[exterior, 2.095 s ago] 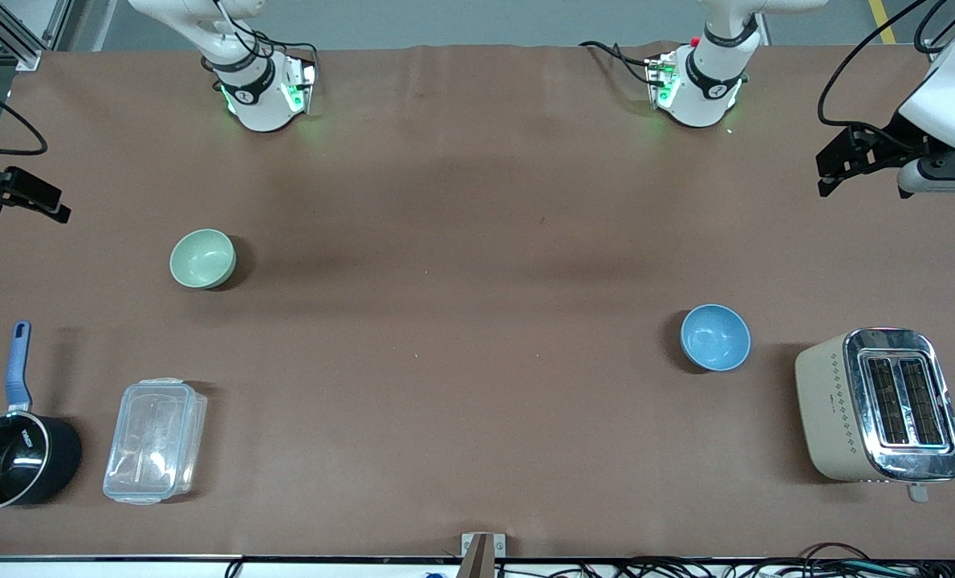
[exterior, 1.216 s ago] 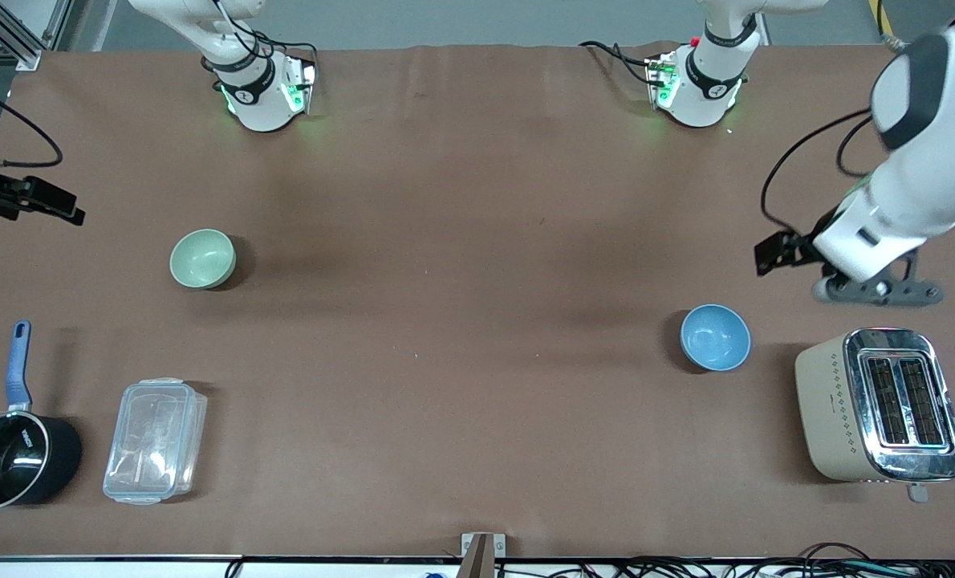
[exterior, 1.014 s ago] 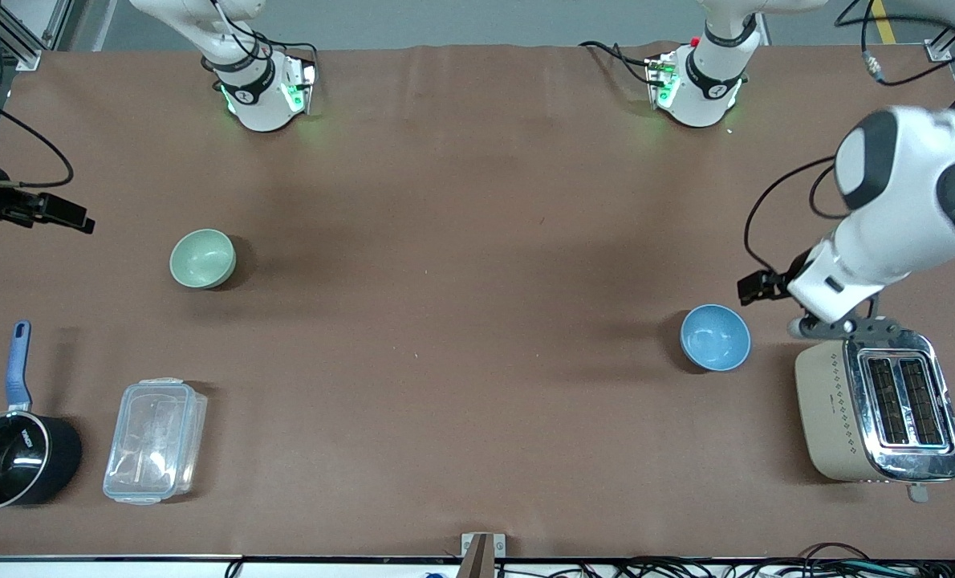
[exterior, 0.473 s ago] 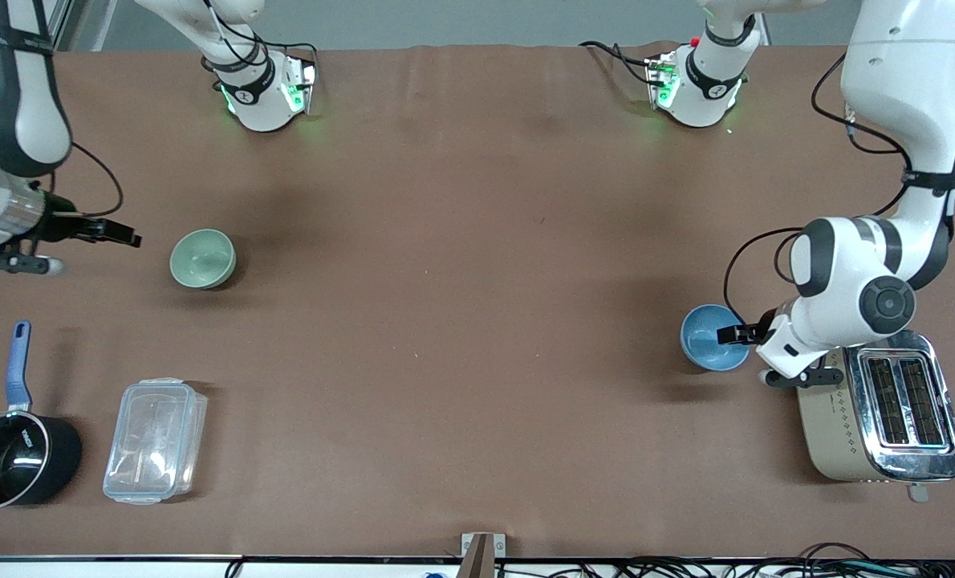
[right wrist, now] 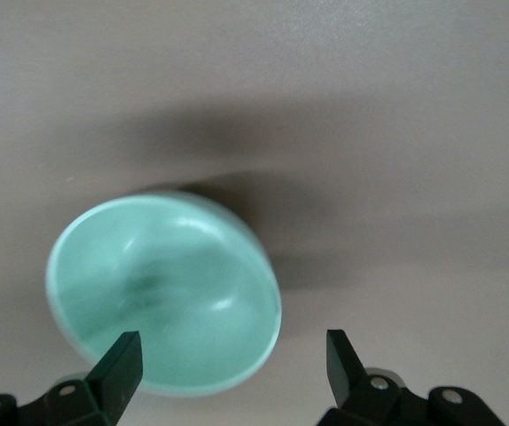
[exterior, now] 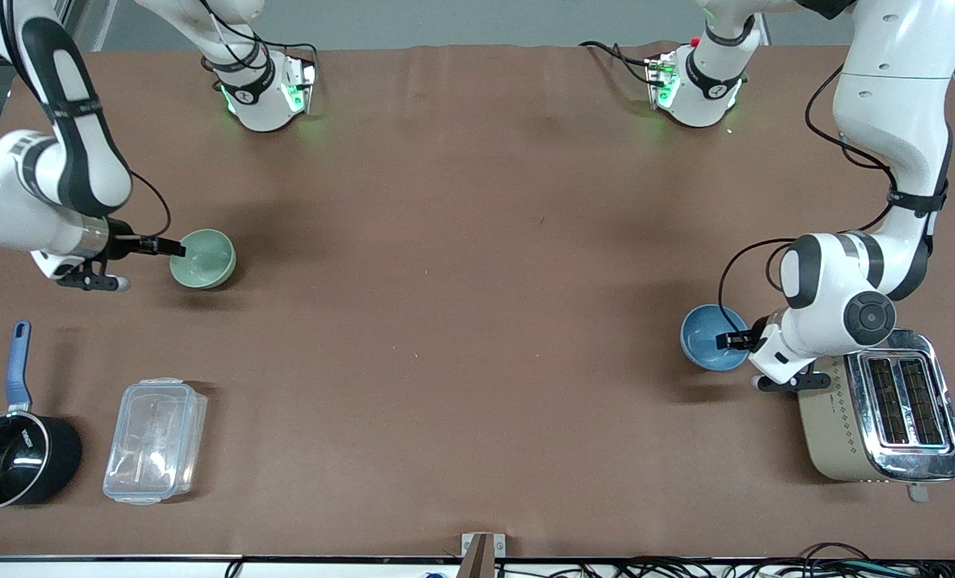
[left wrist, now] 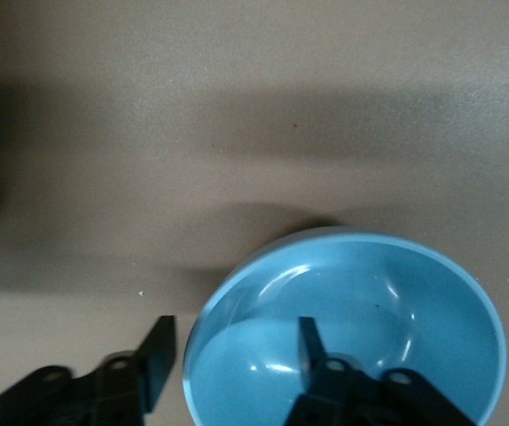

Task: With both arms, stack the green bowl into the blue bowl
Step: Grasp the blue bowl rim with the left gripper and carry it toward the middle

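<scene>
The small round sky-blue bowl (exterior: pixel 713 338) sits beside the beige toaster (exterior: pixel 879 405); the left gripper (left wrist: pixel 228 355) straddles its rim, jaws apart. Farther off, the pale mint-green matte bowl (exterior: pixel 202 258) lies toward the right arm's end, the right gripper (right wrist: pixel 231 362) spread over its edge. A shallow pinch could tip either bowl.

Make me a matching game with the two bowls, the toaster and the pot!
Things:
1. green bowl
2. blue bowl
3. toaster
4. pot

Places:
A. beside the plastic box
B. at the right end effector
C. nearest the left arm's table end
D. left end effector straddles its rim

Pairs: 1-B, 2-D, 3-C, 4-A
</scene>
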### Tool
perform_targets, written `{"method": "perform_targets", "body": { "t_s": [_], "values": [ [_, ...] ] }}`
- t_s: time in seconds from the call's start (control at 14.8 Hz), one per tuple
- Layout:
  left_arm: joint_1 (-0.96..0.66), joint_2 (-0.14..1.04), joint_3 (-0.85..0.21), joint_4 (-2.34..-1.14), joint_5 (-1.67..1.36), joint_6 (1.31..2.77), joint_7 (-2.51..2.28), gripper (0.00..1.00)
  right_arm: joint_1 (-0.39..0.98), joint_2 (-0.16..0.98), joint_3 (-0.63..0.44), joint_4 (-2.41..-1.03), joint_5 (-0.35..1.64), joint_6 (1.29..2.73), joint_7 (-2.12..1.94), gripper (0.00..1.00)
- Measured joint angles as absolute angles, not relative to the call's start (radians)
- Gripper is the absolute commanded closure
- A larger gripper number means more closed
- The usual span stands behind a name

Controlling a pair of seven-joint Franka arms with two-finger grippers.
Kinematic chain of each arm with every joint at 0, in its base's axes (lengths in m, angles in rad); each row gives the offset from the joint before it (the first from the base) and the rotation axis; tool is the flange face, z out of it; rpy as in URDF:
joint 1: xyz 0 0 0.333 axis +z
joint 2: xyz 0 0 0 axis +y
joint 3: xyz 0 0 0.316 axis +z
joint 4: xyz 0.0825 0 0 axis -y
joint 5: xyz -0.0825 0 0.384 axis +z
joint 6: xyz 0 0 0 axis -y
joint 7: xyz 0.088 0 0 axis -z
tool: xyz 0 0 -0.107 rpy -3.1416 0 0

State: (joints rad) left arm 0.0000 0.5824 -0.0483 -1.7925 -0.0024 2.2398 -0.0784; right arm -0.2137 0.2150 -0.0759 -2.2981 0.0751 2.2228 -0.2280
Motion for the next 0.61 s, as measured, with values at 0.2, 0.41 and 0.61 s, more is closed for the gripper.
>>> {"method": "perform_targets", "body": {
  "t_s": [0.2,0.41,0.61],
  "values": [
    [-0.002,0.582,-0.051,-1.79,-0.002,2.24,-0.077,1.0,-0.214,0.298,-0.076,-2.297,0.091,2.275,-0.259,0.3],
    [-0.012,0.575,-0.076,-1.774,-0.003,2.237,-0.105,1.0,-0.215,0.319,-0.076,-2.295,0.097,2.279,-0.303,0.75],
    [-0.018,0.56,-0.152,-1.736,-0.003,2.186,-0.215,1.0,-0.217,0.319,-0.077,-2.291,0.098,2.277,-0.343,0.91]
  ]
}}
